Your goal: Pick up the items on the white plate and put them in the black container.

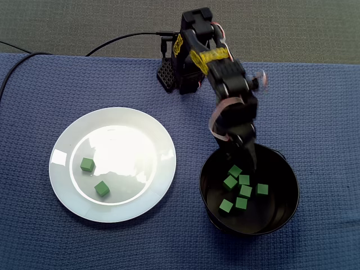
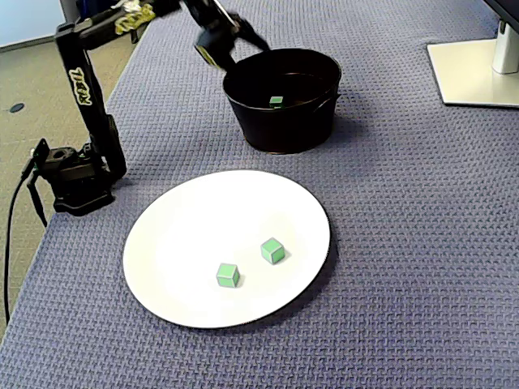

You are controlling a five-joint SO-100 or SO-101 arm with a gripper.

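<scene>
Two green cubes (image 1: 86, 164) (image 1: 102, 189) lie on the white plate (image 1: 152, 129), left of centre in a fixed view; they show as the cubes (image 2: 272, 250) (image 2: 228, 275) on the plate (image 2: 178, 219) in the other. The black container (image 1: 289, 180) holds several green cubes (image 1: 244, 180); only one cube (image 2: 276, 101) shows inside the container (image 2: 284, 134) from the side. My gripper (image 1: 246, 156) (image 2: 243, 49) hangs over the container's rim nearest the arm base, jaws spread, with nothing between them.
The arm base (image 1: 180, 73) (image 2: 77, 174) is clamped at the edge of the blue cloth (image 1: 315, 112), with a cable (image 1: 112, 42) trailing off. A white monitor stand (image 2: 478, 73) sits beyond the container.
</scene>
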